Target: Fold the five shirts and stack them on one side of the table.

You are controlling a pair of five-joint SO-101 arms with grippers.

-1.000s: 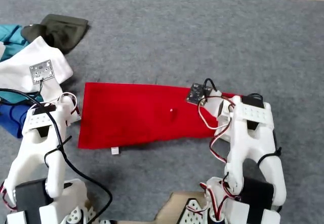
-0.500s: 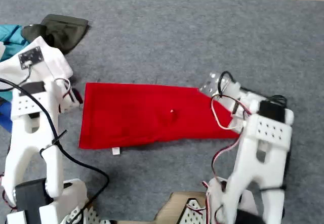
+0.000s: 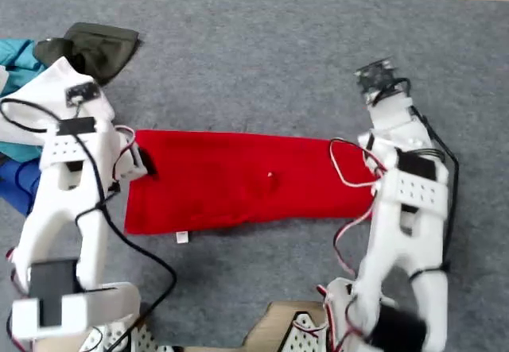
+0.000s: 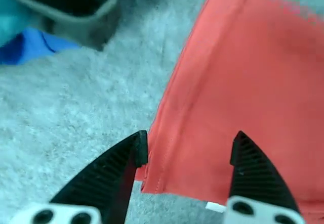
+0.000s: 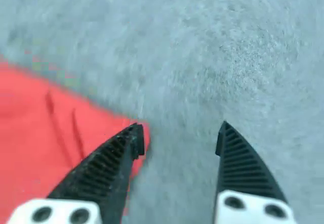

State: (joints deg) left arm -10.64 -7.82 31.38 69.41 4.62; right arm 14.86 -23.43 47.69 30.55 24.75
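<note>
**A:** Right gripper (image 5: 180, 130) is swinging off the red shirt (image 3: 238, 179) toward the table's (image 3: 262, 66) far side. Left gripper (image 4: 190, 140) is edging in over the shirt's left hem.

**B:** Shirt lying how?

**A:** Lying flat mid-table, folded into a long strip. Both pincers are hanging with fingers apart, holding nothing, the right one at the strip's right corner.

**B:** Others?

**A:** White shirt (image 3: 36, 106), teal shirt (image 3: 16, 54), blue shirt (image 3: 16, 181) and olive shirt (image 3: 99, 46) are sitting heaped at the table's left edge

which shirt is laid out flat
The red shirt, spread flat on the table. The white, olive, teal and blue shirts lie bunched together at the edge.
</note>
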